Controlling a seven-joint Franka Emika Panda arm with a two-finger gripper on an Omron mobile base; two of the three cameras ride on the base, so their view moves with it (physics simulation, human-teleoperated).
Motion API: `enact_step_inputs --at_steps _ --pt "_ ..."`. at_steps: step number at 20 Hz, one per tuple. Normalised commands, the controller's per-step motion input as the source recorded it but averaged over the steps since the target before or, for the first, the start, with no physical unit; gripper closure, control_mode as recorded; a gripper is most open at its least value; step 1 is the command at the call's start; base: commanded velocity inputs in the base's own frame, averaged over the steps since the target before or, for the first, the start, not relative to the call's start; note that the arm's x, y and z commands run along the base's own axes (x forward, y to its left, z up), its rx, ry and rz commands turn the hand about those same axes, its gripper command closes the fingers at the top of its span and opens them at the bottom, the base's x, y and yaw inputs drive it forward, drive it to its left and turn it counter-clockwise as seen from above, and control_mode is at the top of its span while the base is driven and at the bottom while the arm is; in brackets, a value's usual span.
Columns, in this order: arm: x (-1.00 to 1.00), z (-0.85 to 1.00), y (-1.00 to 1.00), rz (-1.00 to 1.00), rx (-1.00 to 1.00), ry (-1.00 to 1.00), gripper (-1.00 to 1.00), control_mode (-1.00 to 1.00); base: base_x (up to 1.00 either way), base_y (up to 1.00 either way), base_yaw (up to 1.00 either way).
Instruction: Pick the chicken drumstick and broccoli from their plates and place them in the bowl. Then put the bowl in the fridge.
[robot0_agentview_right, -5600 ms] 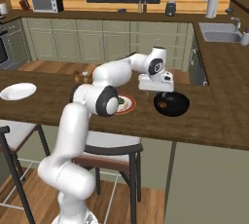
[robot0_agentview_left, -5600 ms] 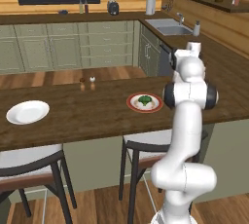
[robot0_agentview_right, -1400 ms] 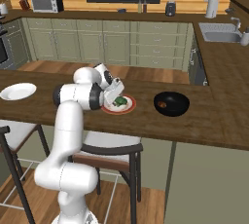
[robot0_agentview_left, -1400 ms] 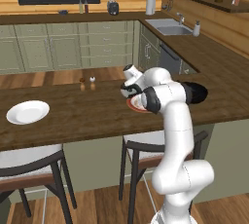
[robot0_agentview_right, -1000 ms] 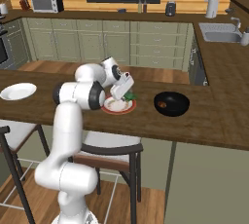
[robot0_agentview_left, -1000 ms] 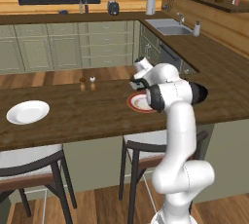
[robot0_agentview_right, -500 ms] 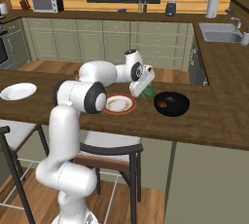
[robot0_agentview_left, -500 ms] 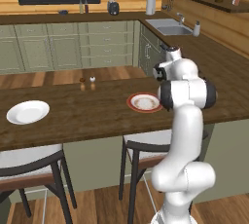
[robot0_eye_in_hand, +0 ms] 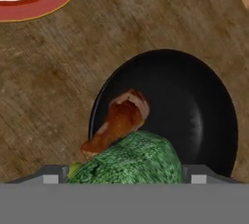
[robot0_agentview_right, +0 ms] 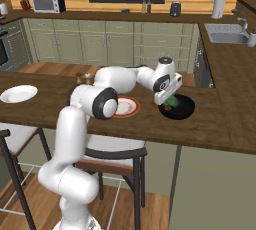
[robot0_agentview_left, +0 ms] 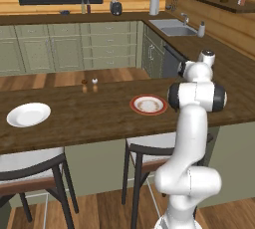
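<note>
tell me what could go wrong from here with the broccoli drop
1. The broccoli is held over the near side of the bowl, not its middle; released here it might strike the rim and roll onto the counter.
2. The chicken drumstick lies right beneath; the broccoli could bounce off it.
3. A lower pincer might nudge the bowl.

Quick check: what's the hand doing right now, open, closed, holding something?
Hand: closed on the broccoli, held above the bowl.

White arm stretched forward and bent at the elbow, pincer point(robot0_agentview_right: 170, 101) pointing down, closed on the broccoli point(robot0_eye_in_hand: 127, 158)
</note>
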Motion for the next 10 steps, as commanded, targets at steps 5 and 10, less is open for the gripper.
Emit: enact_step_inputs --at_steps 5,10 --pt "0.02 -0.24 -0.01 -0.09 0.15 0.0 1.0 -1.0 0.0 0.0 0.0" --pt "0.1 -0.18 -0.01 -0.06 0.09 0.0 -1.0 -1.0 0.0 0.0 0.0"
